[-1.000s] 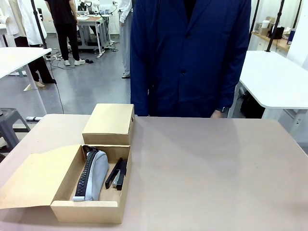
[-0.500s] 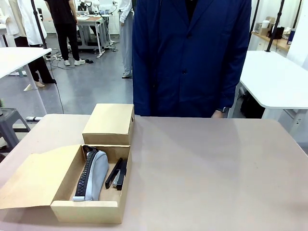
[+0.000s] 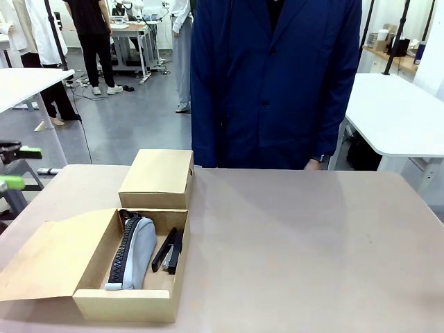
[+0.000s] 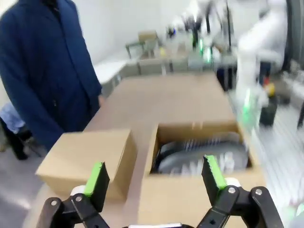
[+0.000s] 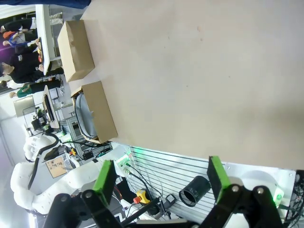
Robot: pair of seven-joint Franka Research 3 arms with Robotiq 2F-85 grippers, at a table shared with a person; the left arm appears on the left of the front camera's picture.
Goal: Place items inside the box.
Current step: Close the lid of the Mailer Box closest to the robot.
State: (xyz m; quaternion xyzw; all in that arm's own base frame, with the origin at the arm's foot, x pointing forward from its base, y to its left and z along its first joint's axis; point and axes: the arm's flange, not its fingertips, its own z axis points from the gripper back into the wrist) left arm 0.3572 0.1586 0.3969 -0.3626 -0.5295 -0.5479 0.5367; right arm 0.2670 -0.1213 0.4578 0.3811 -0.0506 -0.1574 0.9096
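Note:
The open cardboard box sits at the table's near left. A grey fabric pouch with a black zipper lies inside, and a black clip-like tool rests beside it on the right. The utility knife and the pen are out of view. My left gripper pokes in at the left edge, open and empty, well left of the box. In the left wrist view my left gripper is open, facing the box and the pouch. My right gripper is open and empty, off the table's edge.
A closed cardboard box stands right behind the open one; it is also the closed box at the left of the left wrist view. A person in a dark blue coat stands at the far side, one hand at the table edge. The tabletop is bare.
My left gripper's green-padded fingers have come into the front view at the left edge. The boxes, the pouch and the tool have not moved.

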